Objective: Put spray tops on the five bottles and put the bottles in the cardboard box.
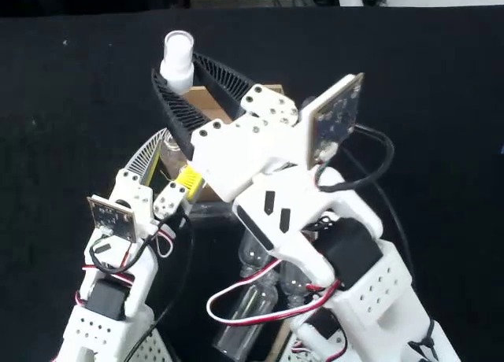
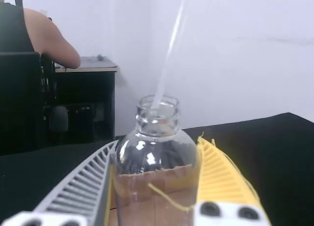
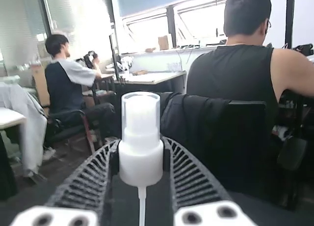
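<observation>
Right gripper (image 3: pixel 141 155) clamped on spray top (image 3: pixel 141 119), held high; its dip tube (image 2: pixel 166 69) reaches into open neck of bottle (image 2: pixel 154 155), which left gripper (image 1: pixel 168 160) squeezes.

The cardboard box (image 1: pixel 206 102) is mostly covered by the right arm (image 1: pixel 268 153) (the lying bottles (image 1: pixel 248 307) beneath it likewise). Frame edges cut off the upright bottle (image 2: pixel 156 157) at its base and the spray top (image 3: pixel 141 137) along its dip tube.

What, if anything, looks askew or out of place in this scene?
The dip tube runs slanted, not straight, into the open neck of the bottle held by the left gripper. The spray top in the right gripper is not yet seated on that neck. Nothing looks spilled or broken.
</observation>
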### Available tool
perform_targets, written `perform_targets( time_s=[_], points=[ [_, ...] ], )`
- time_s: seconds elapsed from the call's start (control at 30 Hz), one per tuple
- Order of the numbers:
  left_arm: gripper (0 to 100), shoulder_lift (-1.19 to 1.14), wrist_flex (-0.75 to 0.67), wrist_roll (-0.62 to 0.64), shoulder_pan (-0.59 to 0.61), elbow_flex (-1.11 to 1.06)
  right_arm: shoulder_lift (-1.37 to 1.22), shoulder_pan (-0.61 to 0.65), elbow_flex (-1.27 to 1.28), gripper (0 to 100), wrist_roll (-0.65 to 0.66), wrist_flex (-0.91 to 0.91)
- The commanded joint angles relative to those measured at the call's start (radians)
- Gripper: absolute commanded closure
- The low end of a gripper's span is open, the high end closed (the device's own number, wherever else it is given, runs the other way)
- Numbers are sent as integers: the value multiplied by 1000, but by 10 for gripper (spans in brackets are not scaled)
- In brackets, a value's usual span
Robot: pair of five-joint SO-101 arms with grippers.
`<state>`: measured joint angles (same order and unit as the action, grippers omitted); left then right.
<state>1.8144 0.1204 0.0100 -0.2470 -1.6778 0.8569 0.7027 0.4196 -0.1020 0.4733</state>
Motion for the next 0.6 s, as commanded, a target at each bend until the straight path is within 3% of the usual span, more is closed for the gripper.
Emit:
perform_targets(
  time_s=[0.0,0.27,0.43,0.57],
  points=[
    [966,14,-18,9,-15,-22,8,14,-10,987,71,-32],
    [966,14,-18,9,-13,-22,7,20,-4,985,77,29],
    [966,14,-18,9,-12,-22,5,23,-30,892,74,109],
    [966,14,-18,9,-13,-22,5,23,-71,884,77,184]
  ],
)
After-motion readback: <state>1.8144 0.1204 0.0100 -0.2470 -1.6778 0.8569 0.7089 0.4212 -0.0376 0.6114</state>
